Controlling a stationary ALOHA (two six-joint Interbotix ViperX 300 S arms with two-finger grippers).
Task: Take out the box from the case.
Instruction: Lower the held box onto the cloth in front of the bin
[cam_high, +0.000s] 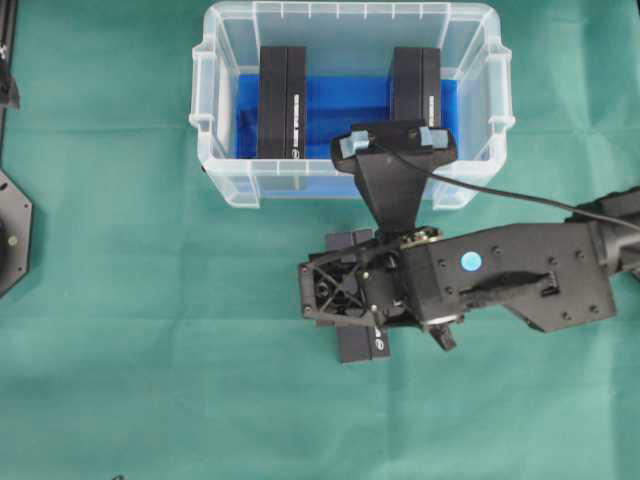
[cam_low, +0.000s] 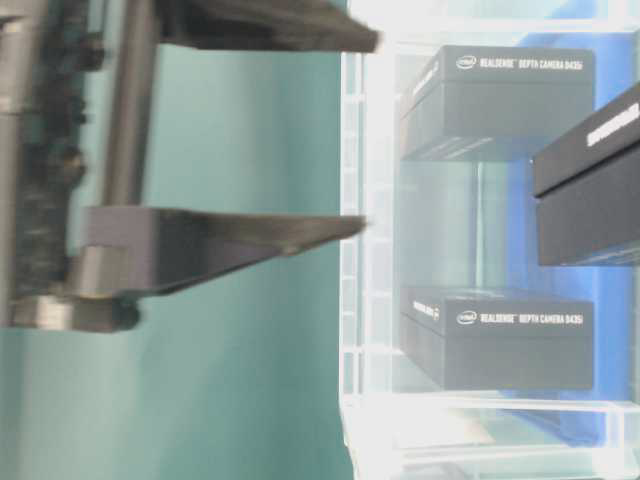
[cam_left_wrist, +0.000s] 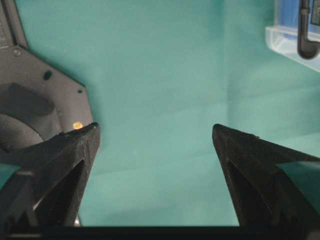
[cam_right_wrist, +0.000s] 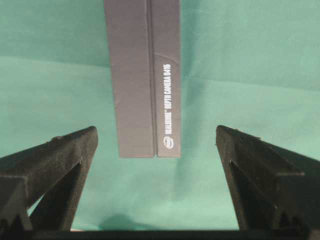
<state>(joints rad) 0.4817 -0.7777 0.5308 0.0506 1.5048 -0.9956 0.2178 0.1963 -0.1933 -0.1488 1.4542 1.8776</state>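
1. The case (cam_high: 350, 180), a clear plastic bin with a ribbed rim and a blue cloth (cam_high: 345, 105) on its bottom, sits on a green table cover (cam_high: 120, 380).
2. Inside the case stand two black RealSense camera boxes on edge: one (cam_high: 281, 102) at the overhead view's left side of the case, the other (cam_high: 415, 85) at its right side, well apart, with blue cloth between them.
3. A third black box (cam_right_wrist: 145, 75) stands on edge on the green cover outside the case, near its front wall. In the overhead view only its ends show under the right arm (cam_high: 520, 270).
4. The right gripper (cam_right_wrist: 156, 142) hangs over this box with its jaws wide apart; the box lies below the fingers (cam_right_wrist: 60, 160) and touches neither.
5. White lettering on the box's side reads "RealSense Depth Camera D415".
6. The left gripper (cam_left_wrist: 156, 135) is off to the overhead view's left of the case, jaws spread apart and holding nothing, with bare green cover beneath.
7. A corner of the case shows at the upper right of the left wrist view.
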